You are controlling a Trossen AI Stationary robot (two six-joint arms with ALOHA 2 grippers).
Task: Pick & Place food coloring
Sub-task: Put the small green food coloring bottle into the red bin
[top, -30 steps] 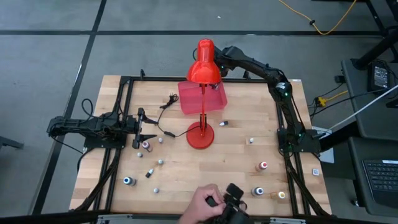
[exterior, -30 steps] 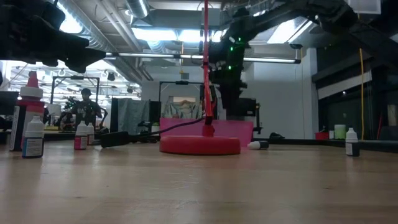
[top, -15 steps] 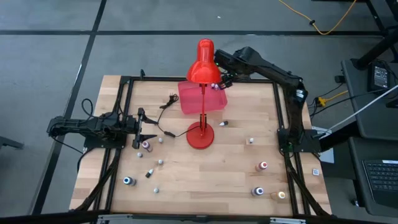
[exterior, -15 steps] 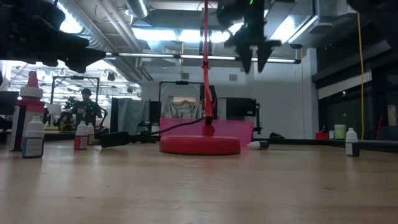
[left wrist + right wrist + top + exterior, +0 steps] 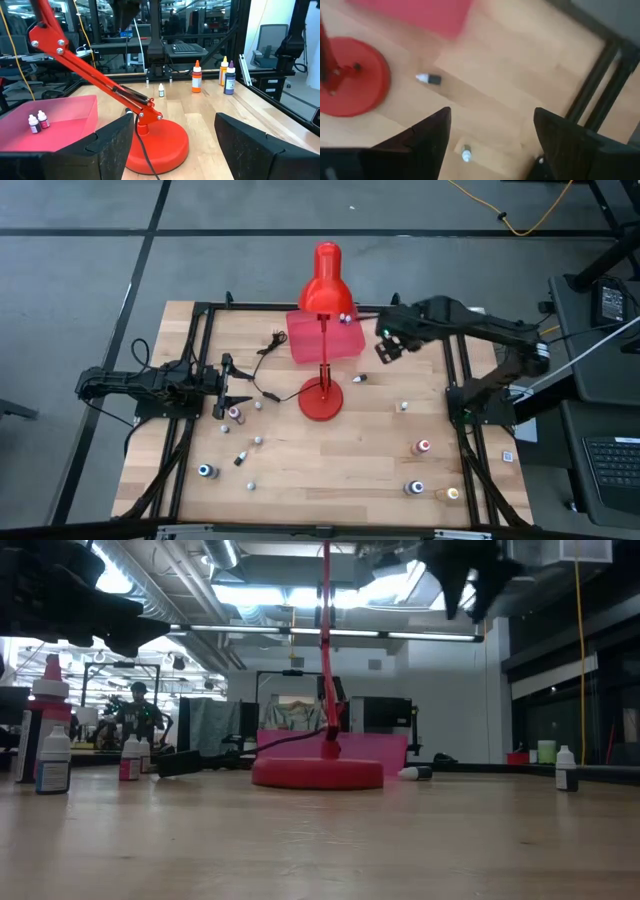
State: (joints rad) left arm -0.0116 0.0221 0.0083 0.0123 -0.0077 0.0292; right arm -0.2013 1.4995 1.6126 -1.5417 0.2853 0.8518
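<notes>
Across the wooden table (image 5: 380, 430) — scattered food coloring (image 5: 423, 447), red lamp (image 5: 322, 395), pink tray (image 5: 305, 340).

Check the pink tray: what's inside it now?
The left wrist view shows two small bottles standing inside the pink tray, near its far corner. From above, the lamp head covers part of the tray, so more could sit beneath.
</notes>
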